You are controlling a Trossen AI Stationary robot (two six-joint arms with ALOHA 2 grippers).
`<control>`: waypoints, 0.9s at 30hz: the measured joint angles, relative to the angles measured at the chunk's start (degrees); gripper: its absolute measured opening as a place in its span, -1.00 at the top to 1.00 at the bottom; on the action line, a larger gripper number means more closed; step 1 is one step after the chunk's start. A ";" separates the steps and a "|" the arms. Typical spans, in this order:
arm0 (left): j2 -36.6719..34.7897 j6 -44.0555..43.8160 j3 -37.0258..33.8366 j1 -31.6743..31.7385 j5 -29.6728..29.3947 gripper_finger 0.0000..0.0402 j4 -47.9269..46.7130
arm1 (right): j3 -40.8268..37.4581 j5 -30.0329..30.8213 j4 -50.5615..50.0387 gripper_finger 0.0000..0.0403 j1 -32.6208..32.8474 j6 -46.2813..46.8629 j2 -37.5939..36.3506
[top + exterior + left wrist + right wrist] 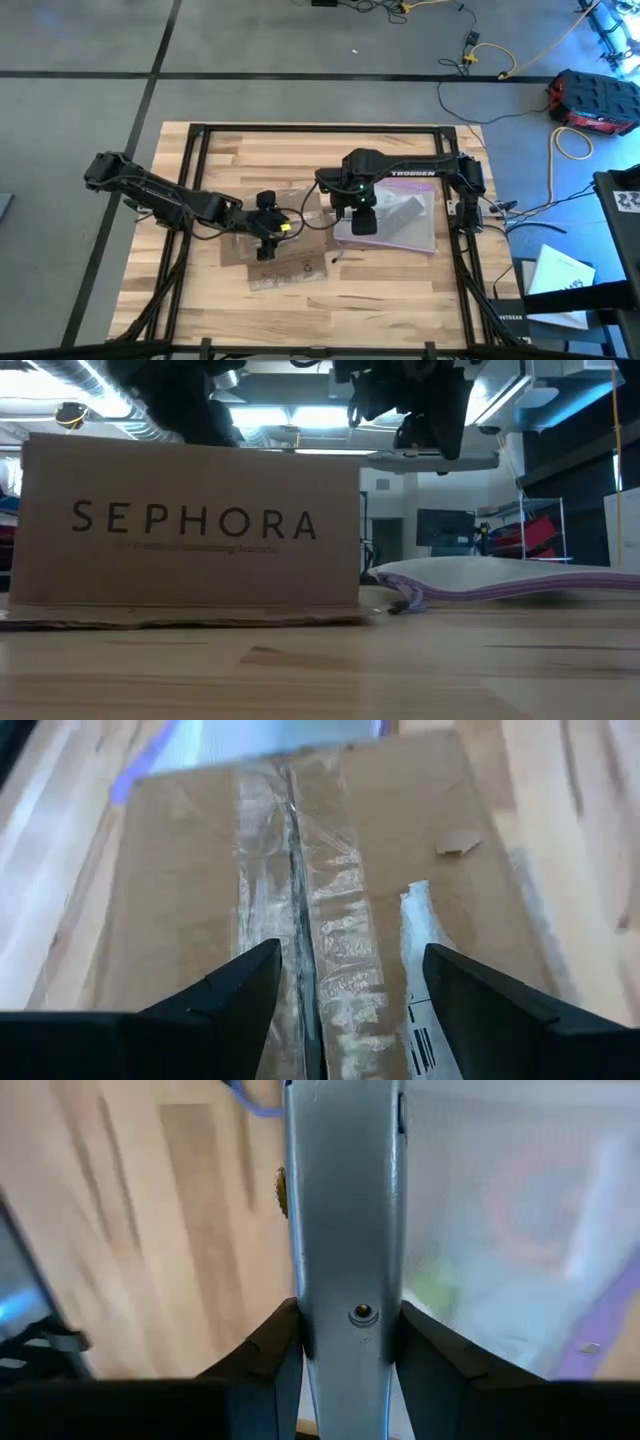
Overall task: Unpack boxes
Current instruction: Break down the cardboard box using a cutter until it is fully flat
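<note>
The brown cardboard box (285,255) stands on the wooden table left of the middle, its "SEPHORA" side (190,522) facing the near edge and a flap flat on the table. My left gripper (345,1010) is open above the box top, a finger on either side of the clear-taped seam (295,890), beside a pale label (425,1030). Whether it touches the box I cannot tell. To the box's right, my right gripper (362,222) is shut on a grey knife-like tool (345,1200), above a clear bag. My right gripper pinches the grey tool between its two fingers, one on each long side, near a small screw (362,1313). The fingers point steeply down, and the tool runs on past them along their line. It is lifted clear, over the bag and the table.
A clear plastic bag with a purple zip edge (400,225) lies flat right of the box, under my right gripper. Dark frame rails (190,180) run along the table's left, far and right sides. Bare wood (380,290) spreads toward the near edge.
</note>
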 joint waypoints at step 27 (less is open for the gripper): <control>0.26 -1.10 0.22 2.21 -20.34 -0.17 42.08 | 16.19 7.89 -0.06 0.45 -0.04 3.59 -0.05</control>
